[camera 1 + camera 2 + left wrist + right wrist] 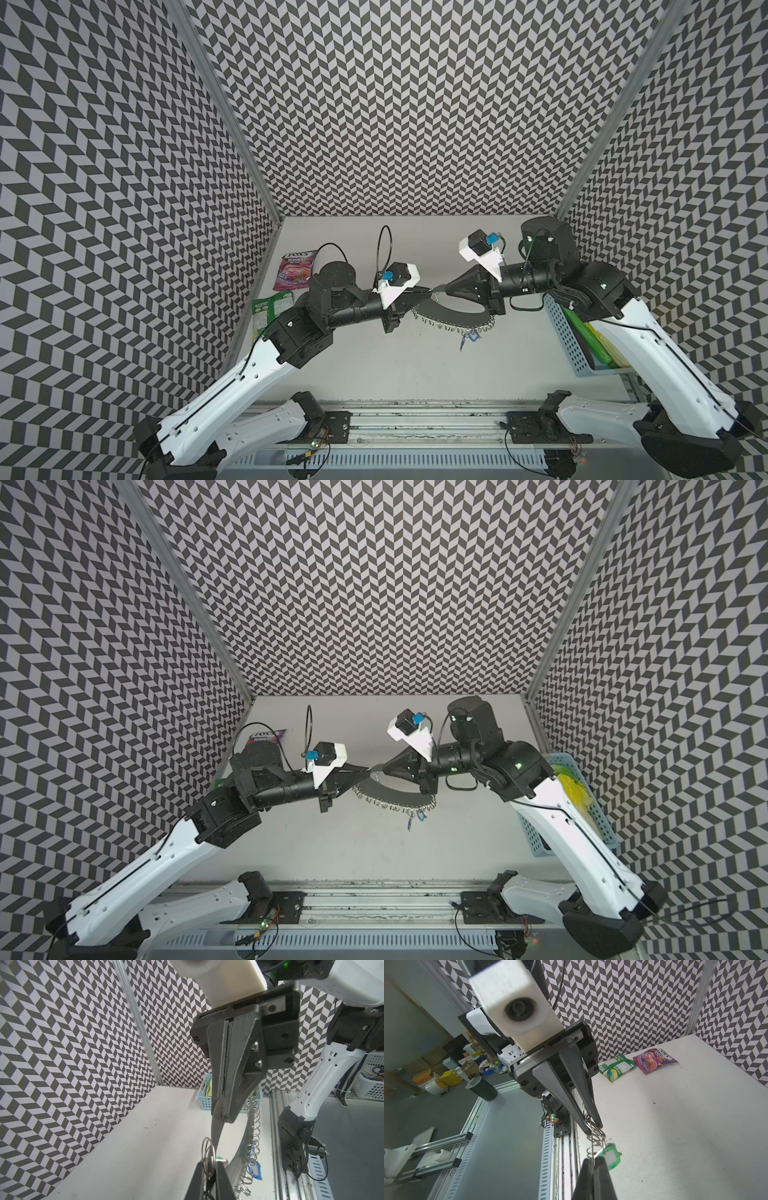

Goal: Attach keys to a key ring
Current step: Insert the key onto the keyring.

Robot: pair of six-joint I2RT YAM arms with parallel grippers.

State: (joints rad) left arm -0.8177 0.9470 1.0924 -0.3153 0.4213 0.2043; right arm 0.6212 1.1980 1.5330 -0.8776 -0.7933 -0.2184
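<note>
- Jaws of the left gripper (594, 1128) are pinching silver metal just off one tip of the key ring (452, 313). Whether that metal is the green-tagged key (610, 1156) itself or a wire ring, I cannot tell.
- The green-tagged key is hanging right beside that same tip, with its tag dangling below the pinch and clear of the table (374, 365).
- The right gripper (223, 1117) is clamping shut on that tip of the key ring, holding that end raised and meeting the left gripper nose to nose.
- Along the key ring's outer edge, a blue-tagged key (471, 336) is hanging from one of the wire rings near the opposite end, so that part of the job is looking done.
- The green-tagged key appears to be midway through threading. No view is showing it seated on a wire ring, so I am counting this step as unfinished.
- What is remaining, by my reading, is working it fully onto a wire ring and then letting go.
- Well apart from the key ring, a blue basket (569, 345) is sitting at the table's edge, showing green and yellow contents too unclear to name.
</note>
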